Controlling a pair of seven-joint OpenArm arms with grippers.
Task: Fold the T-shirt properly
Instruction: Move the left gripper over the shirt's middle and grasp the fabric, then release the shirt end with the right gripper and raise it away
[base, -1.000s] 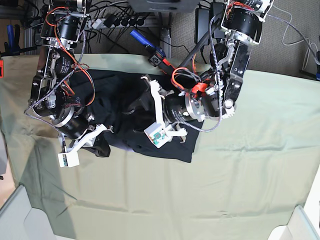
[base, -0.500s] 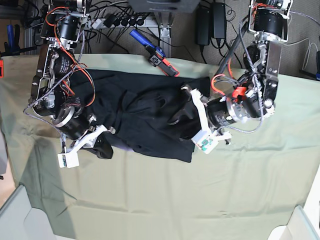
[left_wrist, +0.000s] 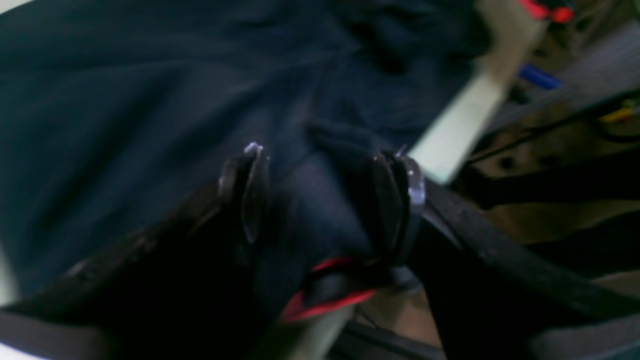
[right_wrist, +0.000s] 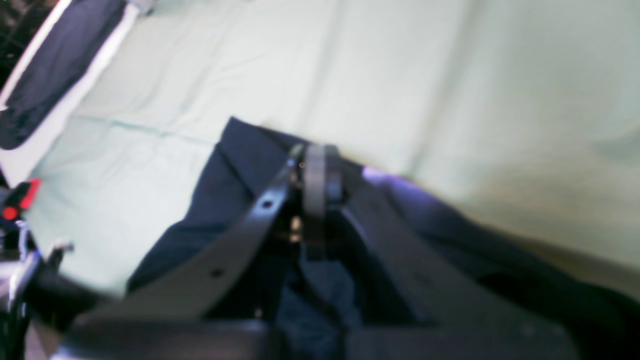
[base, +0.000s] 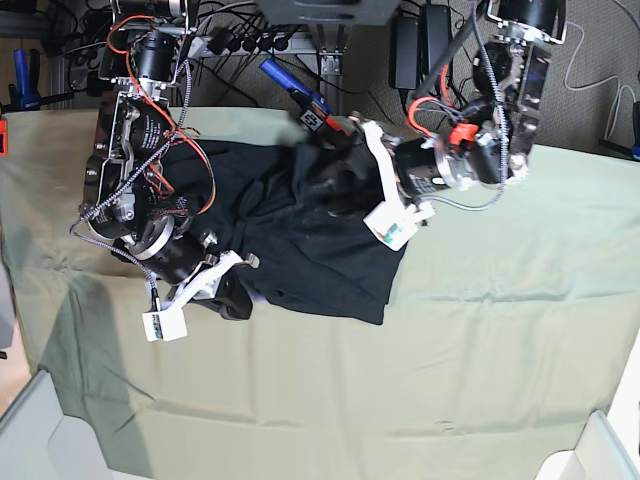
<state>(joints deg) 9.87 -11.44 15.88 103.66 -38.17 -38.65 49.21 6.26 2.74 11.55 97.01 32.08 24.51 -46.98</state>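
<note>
Shut on nothing above T-shirt (right_wrist: 235, 170) hem: right hand (right_wrist: 312, 172), per wrist view. Spread above cloth, gripping nothing: left hand (left_wrist: 325, 192); base unclear.

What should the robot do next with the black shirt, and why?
Probably close the left pincer on the fold of T-shirt bunched between its open fingers. The right pincer is shut on nothing above the T-shirt's edge at the other side, and the cloth lies crumpled on the green table cloth. Once both sides are held, the arms could likely pull it flat for folding.
</note>
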